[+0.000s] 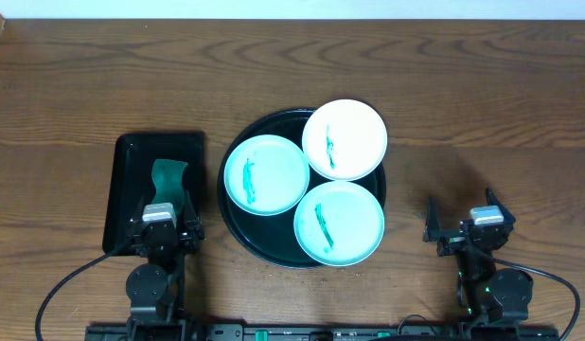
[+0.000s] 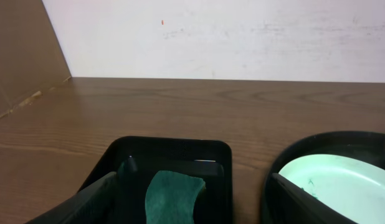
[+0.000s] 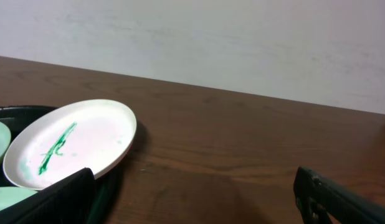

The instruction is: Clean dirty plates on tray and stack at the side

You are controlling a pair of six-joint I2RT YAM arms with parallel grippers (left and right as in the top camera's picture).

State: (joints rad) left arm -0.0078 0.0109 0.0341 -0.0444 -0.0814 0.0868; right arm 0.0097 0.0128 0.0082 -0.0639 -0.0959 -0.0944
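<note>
Left hand (image 1: 166, 225) and right hand (image 1: 466, 224) both stand parted and empty beside the tray (image 1: 238, 227) of three smeared plates (image 1: 266, 173).

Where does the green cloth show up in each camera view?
Overhead: green cloth lies in the rectangular black tray, left of centre.
Left wrist: bottom centre, in the same tray.
Right wrist: not in view.
Shared landmark: the round black tray, seen in all three views.

A green cloth (image 2: 171, 198) is pictured in a rectangular black tray (image 2: 174, 148), framed by the parted left pincer (image 2: 194, 179), with a mint-green plate (image 2: 342, 183) seen alongside
</note>
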